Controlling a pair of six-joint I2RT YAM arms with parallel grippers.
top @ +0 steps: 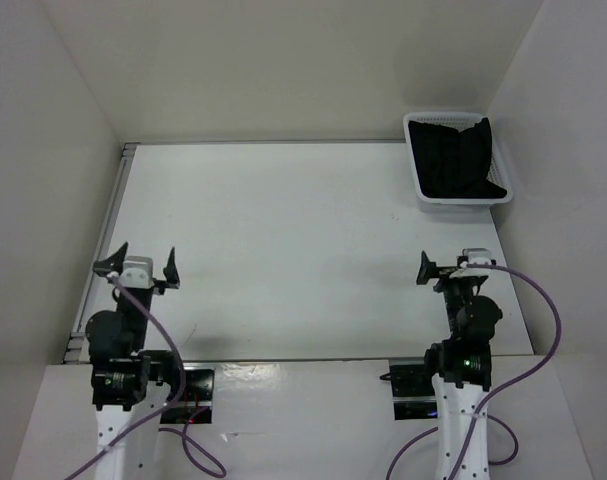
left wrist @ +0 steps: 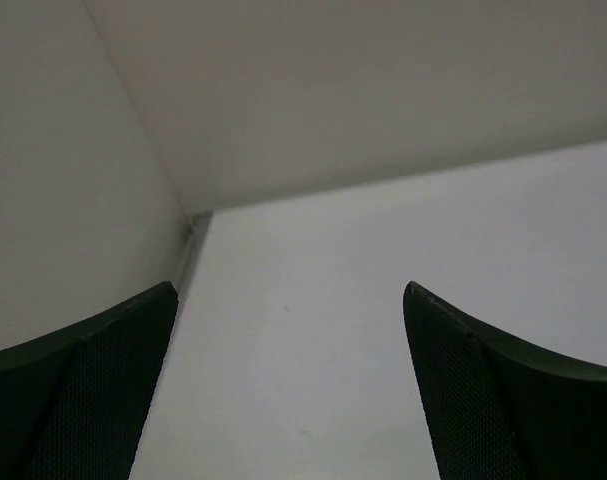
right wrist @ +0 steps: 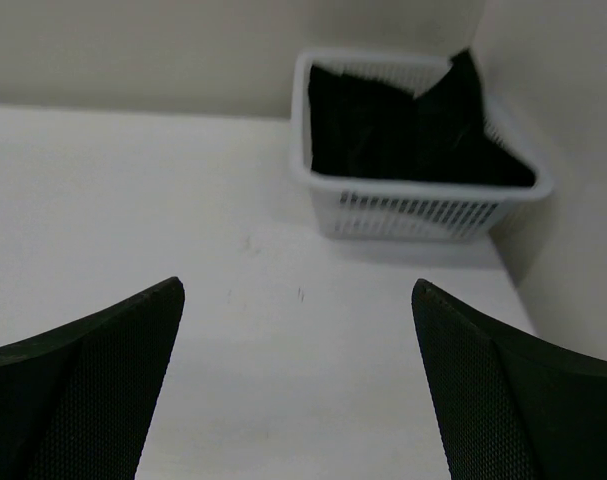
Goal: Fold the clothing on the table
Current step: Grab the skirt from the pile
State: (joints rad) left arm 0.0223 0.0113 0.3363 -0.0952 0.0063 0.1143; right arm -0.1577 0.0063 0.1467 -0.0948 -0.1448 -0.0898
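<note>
1. Over the left side of the table (top: 283,240), your left gripper (top: 140,260) has its jaws spread wide and holds nothing. Its wrist view shows only bare white surface between the two black fingers.
2. Your right gripper (top: 453,268) is likewise wide open and empty, pointing up the table towards the far right corner.
3. The black clothing (top: 458,158) is not on the tabletop. It lies bundled inside the white mesh basket (top: 463,200) in that far right corner, with one dark corner poking above the rim on the side next to the wall.
4. I judge that you are at the very start: no folding can begin until the garment is out of the basket and lying flat.
5. The next move probably falls to your right arm, which is nearer. Reach forward over the basket rim, come down into the cloth, close on a good pinch of fabric, and lift clear of the mesh walls without dragging the basket along.
6. Your left arm is well apart from the basket and would join once the cloth is spread in the middle.
7. The tabletop is flat, white and matte, with a few faint marks.
8. A metal rail (top: 108,230) runs along the table's left edge, and plain white walls (top: 283,60) close in the left, back and right.
</note>
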